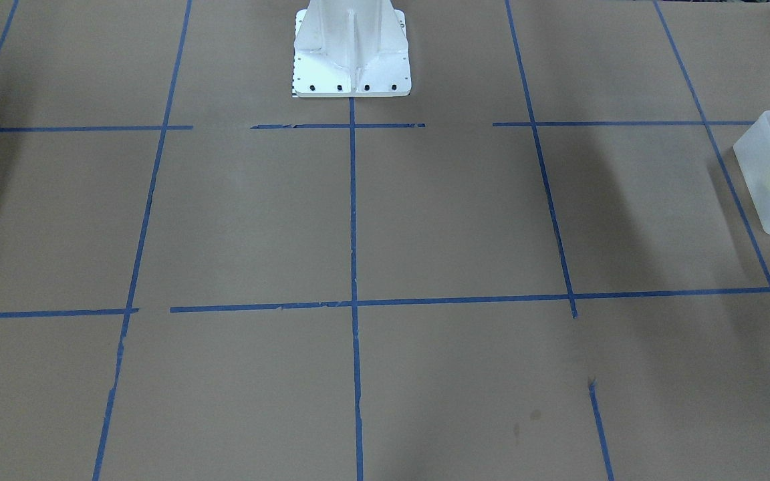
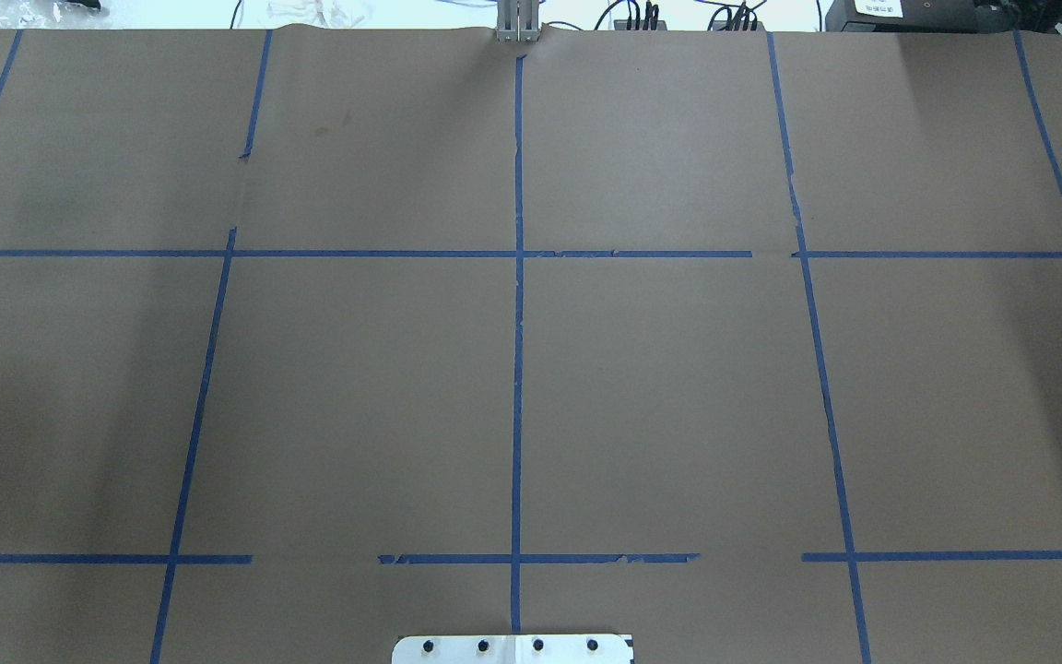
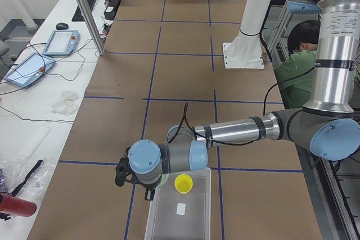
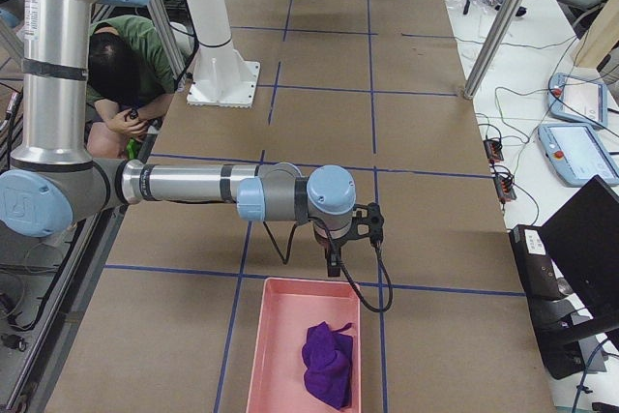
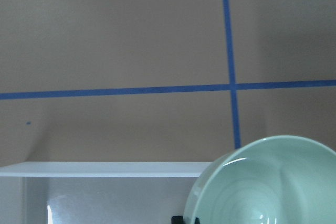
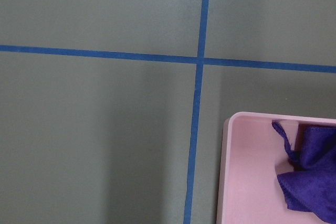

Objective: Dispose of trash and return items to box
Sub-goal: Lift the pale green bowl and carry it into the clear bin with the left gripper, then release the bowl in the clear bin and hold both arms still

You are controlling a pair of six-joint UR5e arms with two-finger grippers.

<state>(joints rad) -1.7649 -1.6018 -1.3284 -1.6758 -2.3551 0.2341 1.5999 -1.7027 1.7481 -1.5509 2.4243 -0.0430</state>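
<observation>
1. the left gripper [image 3: 140, 184] hangs at the end of the near arm in the exterior left view. it is over the corner of the frosted bin [image 3: 169, 220] that lies farther from the robot and toward mid-table.
2. its jaws are nearly closed. the left wrist view shows only a small dark part at its bottom edge.
3. the pale green bowl [image 5: 268, 182] fills the lower right of the left wrist view. it is tilted with its inside toward the camera, and it overlaps the bin's rim and interior.
4. the bowl is gripped.
5. the yellow cup [image 3: 183, 184] stands inside the bin near the end closest to the gripper, mouth up.
6. a white label [image 3: 181, 208] lies on the bin's floor, just beyond the cup.
7. the right gripper [image 4: 334, 260] hangs above the near edge of a pink tray [image 4: 280, 336] at the table's other end. i cannot tell whether its jaws are apart or together.
8. a crumpled purple cloth [image 4: 327, 363] lies in the tray.
9. the table [image 2: 678, 387] is covered in brown paper crossed by blue tape lines [image 2: 518, 369].
10. the white pedestal [image 1: 351, 50] stands at the robot's edge of the table, and a person [image 3: 298, 54] in a green shirt sits behind it.
</observation>
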